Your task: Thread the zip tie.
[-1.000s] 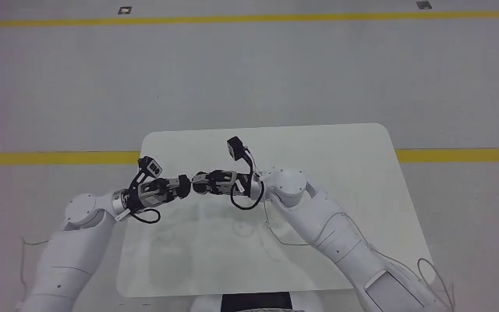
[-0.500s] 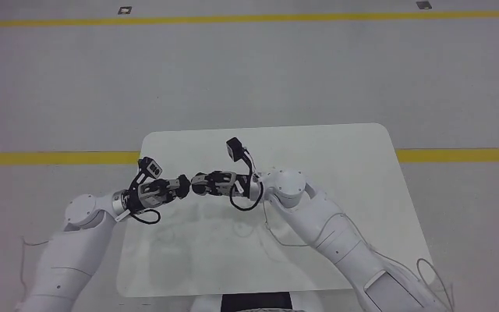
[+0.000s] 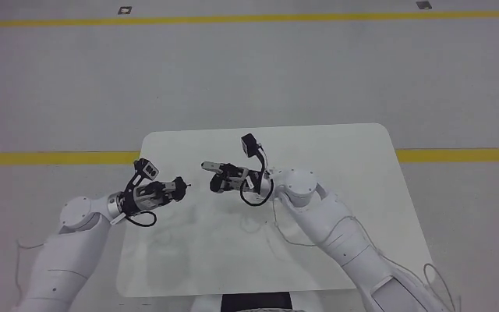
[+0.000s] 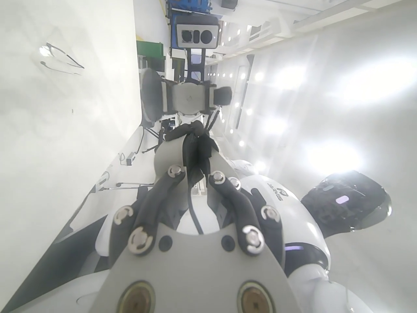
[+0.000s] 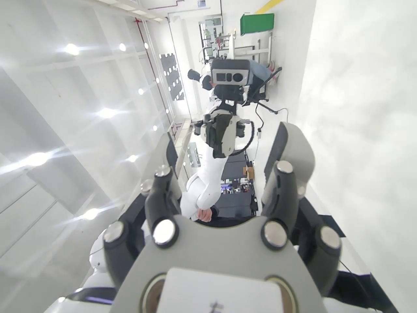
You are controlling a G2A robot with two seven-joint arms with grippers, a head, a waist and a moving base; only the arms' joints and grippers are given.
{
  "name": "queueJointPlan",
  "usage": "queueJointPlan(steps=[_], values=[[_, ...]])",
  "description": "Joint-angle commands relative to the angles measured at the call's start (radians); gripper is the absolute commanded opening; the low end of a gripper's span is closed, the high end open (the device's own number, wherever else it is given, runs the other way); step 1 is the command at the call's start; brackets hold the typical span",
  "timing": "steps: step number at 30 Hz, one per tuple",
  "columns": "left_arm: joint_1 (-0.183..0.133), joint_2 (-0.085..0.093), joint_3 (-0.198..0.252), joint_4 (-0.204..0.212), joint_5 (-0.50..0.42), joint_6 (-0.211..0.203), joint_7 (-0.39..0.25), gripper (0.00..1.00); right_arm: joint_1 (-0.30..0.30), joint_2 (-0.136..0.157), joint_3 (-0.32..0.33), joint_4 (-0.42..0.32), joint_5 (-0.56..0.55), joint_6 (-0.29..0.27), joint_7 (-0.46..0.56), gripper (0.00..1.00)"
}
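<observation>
White table (image 3: 343, 156) lies across the lower centre of the top view, on a pale floor with yellow lines. The left gripper (image 3: 181, 187) hangs left of centre, its fingers pressed together on the black zip tie (image 4: 196, 146) — the strap trails back between them. The right gripper (image 3: 209, 175) is near it on the right, not touching, its fingers spread wide.

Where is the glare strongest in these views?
Left wrist view: ceiling lights bloom behind the left gripper, shut on the zip tie. Right wrist view: lamps flare into star streaks. Top view: even light on the table, no glare.
</observation>
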Motion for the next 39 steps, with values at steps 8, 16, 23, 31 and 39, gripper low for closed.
queueJointPlan(steps=[8,16,23,31,39], values=[[0.021,0.004,-0.016,-0.036,-0.010,-0.007,-0.021,0.00,-0.022,0.017,0.034,-0.037,-0.065,0.026,0.001,1.00],[0.021,0.004,-0.016,-0.036,-0.010,-0.007,-0.021,0.00,-0.022,0.021,0.032,-0.051,-0.105,0.026,-0.013,1.00],[0.021,0.004,-0.016,-0.036,-0.010,-0.007,-0.021,0.00,0.020,0.070,0.017,-0.185,-0.512,0.148,0.179,1.00],[0.021,0.004,-0.016,-0.036,-0.010,-0.007,-0.021,0.00,0.075,0.086,-0.040,-0.211,-0.693,0.164,0.364,1.00],[0.021,0.004,-0.016,-0.036,-0.010,-0.007,-0.021,0.00,0.112,0.093,-0.088,-0.208,-0.859,0.162,0.421,1.00]])
